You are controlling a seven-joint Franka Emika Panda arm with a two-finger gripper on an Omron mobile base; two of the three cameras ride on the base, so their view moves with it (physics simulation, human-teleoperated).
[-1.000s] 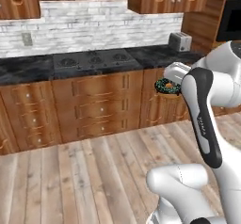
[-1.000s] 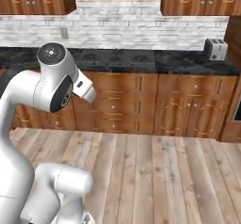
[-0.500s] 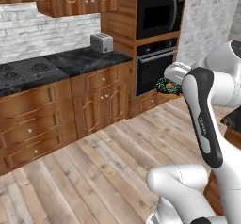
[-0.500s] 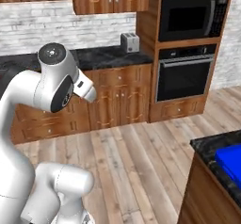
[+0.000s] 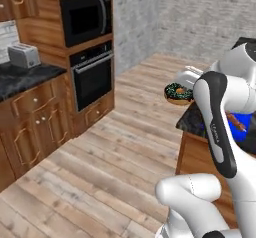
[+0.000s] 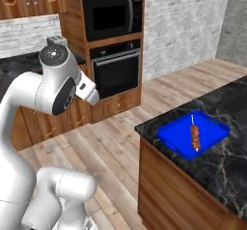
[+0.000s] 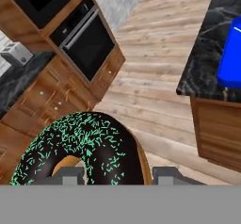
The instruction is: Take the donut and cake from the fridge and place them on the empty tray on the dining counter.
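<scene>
Skewer [image 6: 194, 135] on blue tray [image 6: 169, 136], dining counter [image 6: 217, 164].

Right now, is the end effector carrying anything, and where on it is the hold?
Yes: the end effector is shut on the donut, with its fingers clamping the ring on its near side, across the iced top and the dough edge.

Both base views look forward and down from behind the arm, one from its left, one from its right. They share the built-in oven [image 5: 93, 77] [image 6: 116, 69], the wooden floor [image 5: 100, 162] [image 6: 120, 132] and the near corner of the black marble surface [image 5: 192, 122] [image 6: 212, 127]. The hand view sits very close behind the donut [image 7: 80, 148], facing down past it at the same oven [image 7: 87, 42], floor and surface corner [image 7: 207, 72].
</scene>
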